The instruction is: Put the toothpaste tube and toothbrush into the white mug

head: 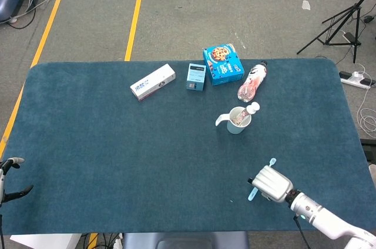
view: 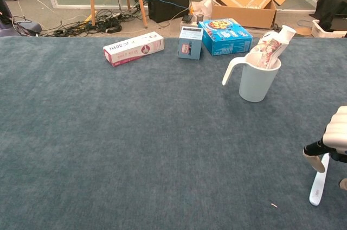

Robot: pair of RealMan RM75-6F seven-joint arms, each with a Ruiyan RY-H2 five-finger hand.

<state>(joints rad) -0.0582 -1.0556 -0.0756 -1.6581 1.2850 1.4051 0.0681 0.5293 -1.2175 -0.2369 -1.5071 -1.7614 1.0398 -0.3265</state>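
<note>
Your right hand [view: 336,143] straddles the toothbrush [view: 318,180] without yet holding it, well in front of the white mug [view: 253,82]. The toothbrush is light, stiff and thin; pinch its mid-handle. The toothpaste tube [view: 274,45] is already in the mug.

White mug [view: 253,81]: pale, upright on blue cloth, right of table centre, curved handle [view: 231,70] pointing toward robot's left. Toothpaste tube [view: 274,46]: already inside mug, leaning right, white capped end sticking well above rim, pinkish print on body. Toothbrush [view: 319,180]: light blue-white, lying flat on cloth near front right edge, well apart from mug, long axis roughly front-to-back; upper part hidden under hand, one end visible beyond it in head view [head: 272,161]
</note>
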